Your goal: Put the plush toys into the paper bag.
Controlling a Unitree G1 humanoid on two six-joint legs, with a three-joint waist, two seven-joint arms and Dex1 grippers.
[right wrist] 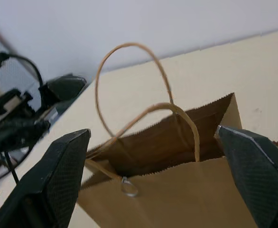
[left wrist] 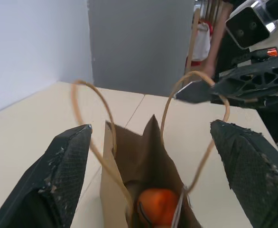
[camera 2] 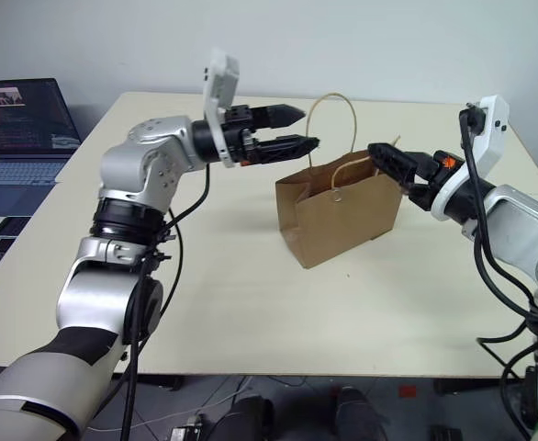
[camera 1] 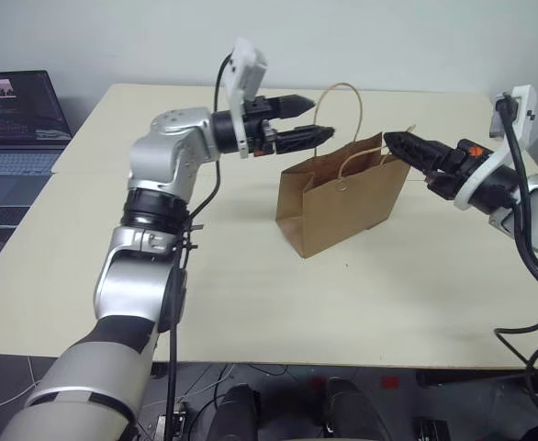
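Observation:
The brown paper bag [camera 1: 338, 204] stands upright and open on the middle of the table. Down inside it lies an orange plush toy [left wrist: 156, 206], partly hidden by the bag's walls. One loop handle [camera 1: 356, 106] stands up and the other [camera 2: 352, 163] rises at a slant from the front wall. My left gripper [camera 1: 325, 116] is level at the bag's upper left, open and holding nothing, its tips beside the raised handle. My right gripper [camera 2: 373, 148] is near the bag's upper right corner, open and empty, its fingers [right wrist: 58, 183] spread wide before the bag's mouth.
The cream table [camera 1: 251, 303] has free room in front of and behind the bag. An open laptop [camera 1: 16, 119] sits on a lower surface at the far left. Black cables [camera 1: 526, 239] hang along my right arm.

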